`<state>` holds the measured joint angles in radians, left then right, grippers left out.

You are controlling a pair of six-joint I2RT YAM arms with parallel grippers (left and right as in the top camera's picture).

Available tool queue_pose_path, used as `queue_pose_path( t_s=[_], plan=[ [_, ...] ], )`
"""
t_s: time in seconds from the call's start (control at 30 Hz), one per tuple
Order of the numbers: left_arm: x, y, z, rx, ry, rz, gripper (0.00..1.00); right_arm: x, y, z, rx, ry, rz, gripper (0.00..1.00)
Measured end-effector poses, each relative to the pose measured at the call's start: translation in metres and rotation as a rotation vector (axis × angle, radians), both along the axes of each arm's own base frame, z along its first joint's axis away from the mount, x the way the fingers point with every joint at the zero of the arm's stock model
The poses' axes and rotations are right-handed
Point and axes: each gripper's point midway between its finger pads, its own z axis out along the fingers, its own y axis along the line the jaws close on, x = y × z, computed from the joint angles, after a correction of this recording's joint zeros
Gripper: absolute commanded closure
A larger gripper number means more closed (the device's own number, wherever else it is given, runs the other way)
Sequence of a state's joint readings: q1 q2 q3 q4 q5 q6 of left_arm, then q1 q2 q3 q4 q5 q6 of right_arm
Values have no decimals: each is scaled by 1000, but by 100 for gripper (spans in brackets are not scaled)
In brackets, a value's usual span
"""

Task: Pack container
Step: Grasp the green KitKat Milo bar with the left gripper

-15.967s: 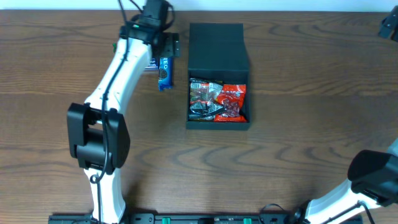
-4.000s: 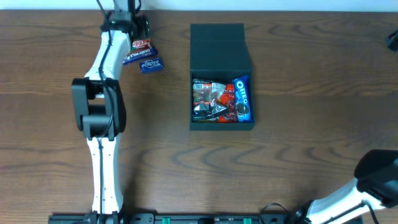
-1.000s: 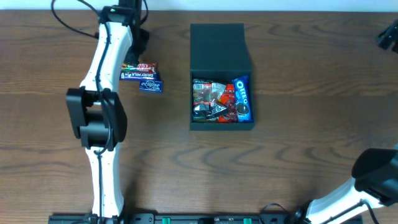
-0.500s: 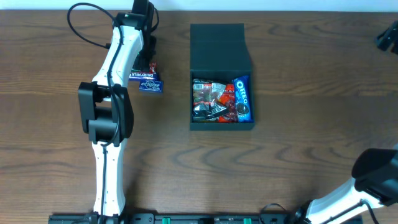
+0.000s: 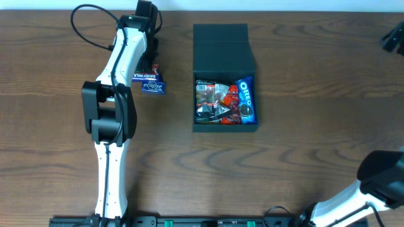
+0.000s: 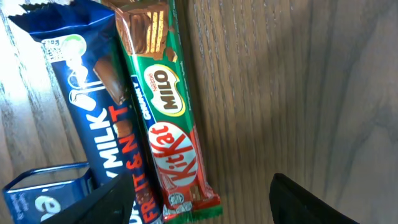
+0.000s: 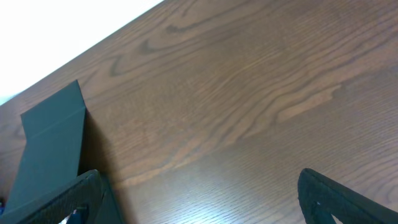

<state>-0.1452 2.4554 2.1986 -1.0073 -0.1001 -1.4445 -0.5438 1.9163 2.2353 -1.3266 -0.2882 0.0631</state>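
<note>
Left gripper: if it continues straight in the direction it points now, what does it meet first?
Most likely the KitKat Milo bar, which lies directly between the open fingers of the left gripper in the wrist view. The Dairy Milk bar lies just beside it, so it could be touched too; depth is unclear.

wood table (image 5: 303, 151): container (image 5: 224, 75), snack bars (image 6: 155, 118), eclipse tin (image 5: 152, 86).

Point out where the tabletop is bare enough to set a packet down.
Bare wood runs right of the container and along the front between both arm bases. It's crowded by the left gripper, over the KitKat, Dairy Milk bar and Eclipse tin.
</note>
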Motion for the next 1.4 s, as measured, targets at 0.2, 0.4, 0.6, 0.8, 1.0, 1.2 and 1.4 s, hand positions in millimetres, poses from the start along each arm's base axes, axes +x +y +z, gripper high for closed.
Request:
queue_pose_path(
  t_s=[0.2, 0.4, 0.6, 0.8, 1.0, 1.2, 1.4],
  plan=[
    [2, 4, -2, 11, -4, 7, 30, 0, 0, 0, 0, 0, 0, 1],
    [3, 9, -2, 16, -6, 16, 31, 0, 0, 0, 0, 0, 0, 1],
    [3, 12, -2, 17, -7, 24, 34, 0, 0, 0, 1, 1, 0, 1],
    [2, 12, -7, 19, 3, 24, 33, 0, 0, 0, 2, 2, 0, 1],
    [1, 12, -12, 20, 14, 24, 33, -1, 1, -1, 4, 7, 0, 1],
    [0, 12, -16, 21, 22, 24, 33, -2, 1, -1, 5, 8, 0, 1],
    [1, 13, -17, 20, 21, 25, 34, -2, 1, -1, 5, 8, 0, 1]
  ],
)
